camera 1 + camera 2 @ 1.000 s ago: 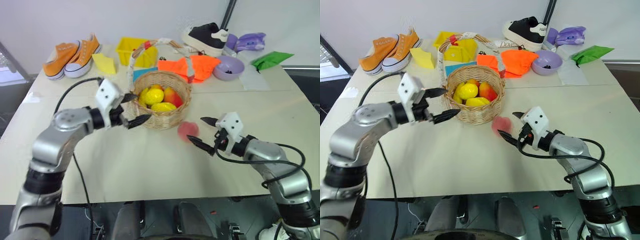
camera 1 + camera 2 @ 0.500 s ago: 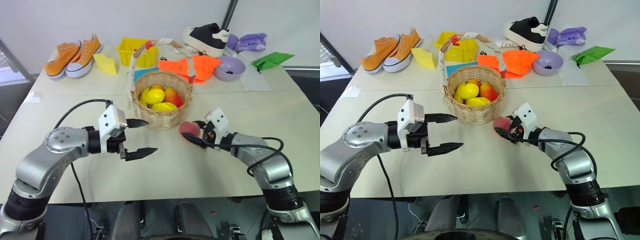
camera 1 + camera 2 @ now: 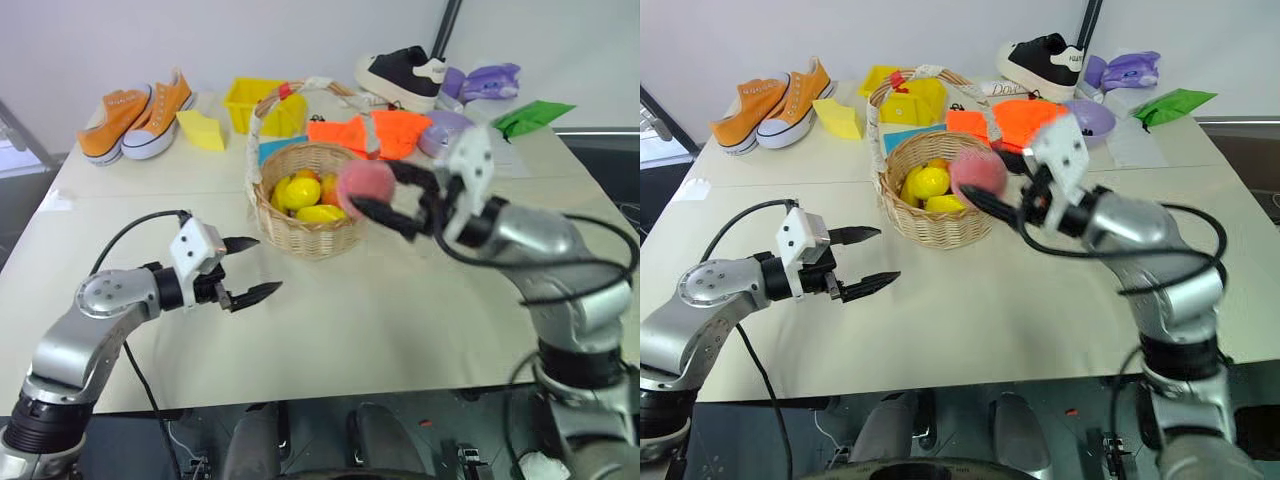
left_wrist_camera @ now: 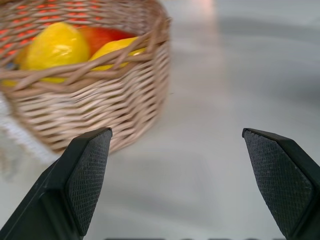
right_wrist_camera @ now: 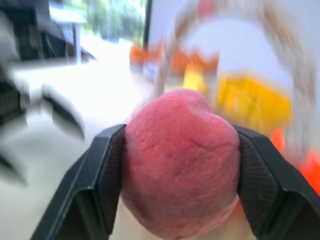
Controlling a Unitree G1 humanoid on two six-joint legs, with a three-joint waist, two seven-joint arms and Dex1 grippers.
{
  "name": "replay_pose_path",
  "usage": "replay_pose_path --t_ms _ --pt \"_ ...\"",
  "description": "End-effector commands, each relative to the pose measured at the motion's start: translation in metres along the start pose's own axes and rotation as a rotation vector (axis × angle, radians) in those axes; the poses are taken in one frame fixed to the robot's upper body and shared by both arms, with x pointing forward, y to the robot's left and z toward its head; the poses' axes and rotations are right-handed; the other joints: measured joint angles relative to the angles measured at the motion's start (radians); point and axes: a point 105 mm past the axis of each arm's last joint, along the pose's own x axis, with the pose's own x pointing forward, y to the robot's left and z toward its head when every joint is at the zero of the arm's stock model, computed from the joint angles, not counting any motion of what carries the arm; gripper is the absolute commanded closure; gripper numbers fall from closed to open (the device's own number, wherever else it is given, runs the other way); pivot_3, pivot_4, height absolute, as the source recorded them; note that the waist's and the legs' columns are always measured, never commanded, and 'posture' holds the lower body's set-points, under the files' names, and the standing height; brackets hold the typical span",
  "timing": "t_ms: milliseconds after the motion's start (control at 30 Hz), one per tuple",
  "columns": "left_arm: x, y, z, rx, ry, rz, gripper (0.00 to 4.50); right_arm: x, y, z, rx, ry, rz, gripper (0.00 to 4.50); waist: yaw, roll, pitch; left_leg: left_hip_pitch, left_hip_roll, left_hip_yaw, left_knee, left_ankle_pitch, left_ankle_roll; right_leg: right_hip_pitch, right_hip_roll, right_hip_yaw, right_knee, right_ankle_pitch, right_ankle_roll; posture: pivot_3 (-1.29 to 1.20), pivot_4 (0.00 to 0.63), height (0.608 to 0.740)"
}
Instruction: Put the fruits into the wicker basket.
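Pinkish-red matte peach [image 5: 181, 162] clamped in right end effector [image 3: 392, 197], beside wicker basket [image 3: 303, 232]; left end effector [image 3: 250, 270] apart

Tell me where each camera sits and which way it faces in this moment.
Left and right eye views: on the head, facing forward and down over the table, both arms in view.
Left wrist view: along the open left gripper toward the wicker basket.
Right wrist view: along the right gripper, shut on the peach.
Shared: the basket, peach, left gripper and right gripper appear in the eye views too.
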Motion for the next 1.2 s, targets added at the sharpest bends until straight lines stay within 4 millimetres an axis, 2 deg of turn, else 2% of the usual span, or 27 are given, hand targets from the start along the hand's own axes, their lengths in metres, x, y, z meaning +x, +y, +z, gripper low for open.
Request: replay_pose_path --t_ms 33,100,200,267,333,433,533,600,700,833,967,1067,1200 --pt "-0.004 0.009 0.012 0.028 -0.082 0.055 0.0 0.025 -0.008 -0.017 0.019 0.062 -0.095 1.92 0.002 0.0 0.0 -0.001 -0.001 0.0 0.0 0.0 0.0 0.0 -0.001 -0.001 0.0 0.0 0.0 0.0 0.15 0.733" --pt "-0.004 0.01 0.017 0.024 -0.12 0.075 0.0 0.04 -0.017 -0.031 0.003 0.1 -0.167 1.92 0.003 0.0 0.0 -0.003 -0.002 0.001 0.001 0.0 0.0 -0.002 -0.003 -0.001 0.0 0.0 0.0 0.0 0.15 0.733" --pt "-0.004 0.009 0.022 0.026 -0.15 0.087 0.0 0.054 -0.024 -0.041 -0.01 0.096 -0.223 1.92 0.001 0.0 0.0 -0.006 -0.002 0.002 0.001 0.0 0.0 -0.005 -0.005 -0.004 0.0 0.0 0.0 0.0 0.15 0.733" --pt "-0.003 0.007 0.025 0.027 -0.155 0.086 0.0 0.056 -0.022 -0.04 -0.015 0.077 -0.214 0.89 -0.001 0.0 0.0 -0.007 -0.001 0.002 0.001 0.0 0.0 -0.006 -0.005 -0.006 0.001 0.0 0.0 0.0 0.15 0.733" --pt "-0.002 0.005 0.026 0.03 -0.156 0.085 0.0 0.054 -0.016 -0.031 -0.038 0.033 -0.176 0.1 -0.002 0.0 0.0 -0.01 -0.001 0.001 0.001 0.0 0.0 -0.01 -0.005 -0.008 0.003 0.0 0.0 0.0 0.15 0.733" --pt "-0.003 0.004 0.028 0.033 -0.156 0.085 0.0 0.037 -0.002 -0.014 -0.117 -0.032 -0.08 0.05 0.001 0.0 0.0 -0.015 -0.001 0.001 0.002 0.001 0.0 -0.015 -0.004 -0.009 0.004 0.001 0.001 0.0 0.15 0.733" --pt "-0.003 0.003 0.029 0.035 -0.155 0.081 0.0 0.014 0.001 -0.005 -0.11 -0.057 -0.03 0.05 0.005 0.0 0.0 -0.015 -0.001 0.001 0.002 0.0 0.001 -0.014 -0.004 -0.01 0.003 0.001 0.001 0.0 0.15 0.733" --pt "-0.003 0.002 0.031 0.036 -0.157 0.075 0.0 -0.001 -0.009 -0.004 -0.091 -0.048 -0.059 0.05 0.012 0.0 0.0 -0.014 -0.001 0.001 0.003 0.0 0.001 -0.014 -0.004 -0.01 0.003 0.001 0.001 0.0 0.15 0.733" --pt "0.0 0.001 0.034 0.035 -0.165 0.062 0.0 -0.015 -0.039 -0.013 -0.075 0.0 -0.206 0.05 0.014 0.0 0.0 -0.013 0.0 0.001 0.004 0.0 0.001 -0.013 -0.004 -0.01 0.003 0.001 0.001 0.0 0.15 0.733" --pt "0.006 -0.001 0.036 0.032 -0.174 0.037 0.0 -0.01 -0.076 -0.032 -0.077 0.068 -0.418 0.05 0.011 0.0 0.0 -0.012 0.0 0.001 0.004 0.001 0.0 -0.012 -0.003 -0.01 0.004 0.001 0.001 0.0 0.15 0.733" --pt "0.012 -0.002 0.039 0.033 -0.186 0.027 0.0 0.016 -0.08 -0.04 -0.03 0.032 -0.409 0.05 0.013 0.0 0.0 -0.013 0.0 0.001 0.004 0.002 0.0 -0.014 -0.002 -0.01 0.005 0.001 0.001 0.0 0.15 0.733" --pt "0.013 -0.002 0.04 0.033 -0.189 0.026 0.0 0.025 -0.084 -0.044 -0.015 0.026 -0.418 0.91 0.016 0.001 0.0 -0.014 0.0 0.001 0.003 0.002 -0.001 -0.015 -0.001 -0.01 0.005 0.001 0.001 0.0 0.15 0.733" --pt "0.012 -0.004 0.04 0.034 -0.188 0.032 0.0 0.022 -0.091 -0.04 0.006 0.001 -0.461 2.98 0.021 0.001 0.0 -0.015 0.0 0.001 0.004 0.002 0.0 -0.015 -0.002 -0.01 0.004 0.001 0.001 0.0 0.15 0.733"
